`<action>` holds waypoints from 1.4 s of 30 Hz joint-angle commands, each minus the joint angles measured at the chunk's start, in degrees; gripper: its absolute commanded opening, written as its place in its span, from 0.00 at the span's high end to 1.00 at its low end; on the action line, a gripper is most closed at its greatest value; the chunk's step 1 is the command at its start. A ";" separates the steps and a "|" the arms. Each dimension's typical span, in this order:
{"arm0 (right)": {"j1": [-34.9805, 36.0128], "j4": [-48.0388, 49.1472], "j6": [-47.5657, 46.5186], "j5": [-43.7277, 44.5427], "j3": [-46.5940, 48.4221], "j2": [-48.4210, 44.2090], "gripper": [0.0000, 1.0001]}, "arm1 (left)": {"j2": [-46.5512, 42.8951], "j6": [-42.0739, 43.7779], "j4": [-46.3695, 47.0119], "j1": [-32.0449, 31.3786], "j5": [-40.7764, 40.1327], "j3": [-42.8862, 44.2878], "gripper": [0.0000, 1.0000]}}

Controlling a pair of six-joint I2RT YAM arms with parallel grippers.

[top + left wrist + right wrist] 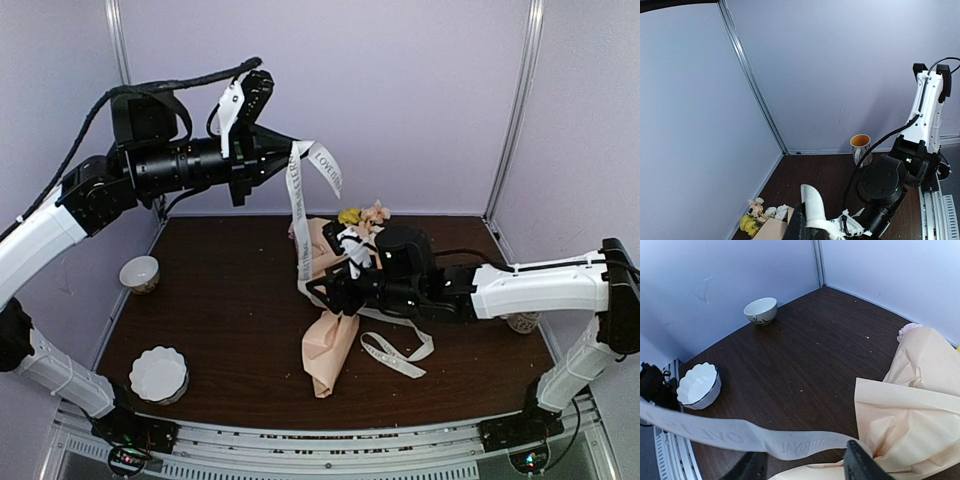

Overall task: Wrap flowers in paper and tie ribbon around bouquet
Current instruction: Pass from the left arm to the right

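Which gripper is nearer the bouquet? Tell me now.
Right. The right gripper is down low at the bouquet; the left gripper hangs high above it, pinching the ribbon.

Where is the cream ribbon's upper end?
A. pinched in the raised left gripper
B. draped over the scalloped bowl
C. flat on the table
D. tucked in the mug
A: in the top view the ribbon hangs from the shut, raised left gripper down to the bouquet.
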 commanded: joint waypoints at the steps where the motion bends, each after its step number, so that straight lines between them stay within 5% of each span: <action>1: -0.03 5.85 0.26 6.13 3.29 1.96 0.53 | -0.01 -0.81 2.14 -0.41 -0.58 2.74 1.00; 11: -0.15 12.28 1.28 -2.47 0.88 3.97 0.62 | 1.28 -0.91 0.99 -0.41 -2.83 4.96 1.00; 17: -0.24 9.44 1.05 -3.00 2.81 4.64 1.00 | 1.88 -1.07 -0.60 -0.33 -6.42 6.15 1.00; 22: -0.20 7.43 1.15 -4.41 0.29 1.53 1.00 | 4.56 -4.04 -8.28 4.70 -19.43 7.25 1.00; 29: -0.52 3.37 -0.52 -14.06 -0.78 -2.30 1.00 | 13.75 -18.61 -21.85 18.16 -23.05 -2.20 1.00; 38: -4.96 5.72 2.78 -23.66 -2.96 -4.70 1.00 | 15.01 -20.72 -16.17 14.69 -12.38 -25.82 1.00; 42: -6.00 4.96 2.27 -24.59 -2.42 -4.63 1.00 | 14.39 -15.41 -15.42 8.24 -13.13 -28.67 0.51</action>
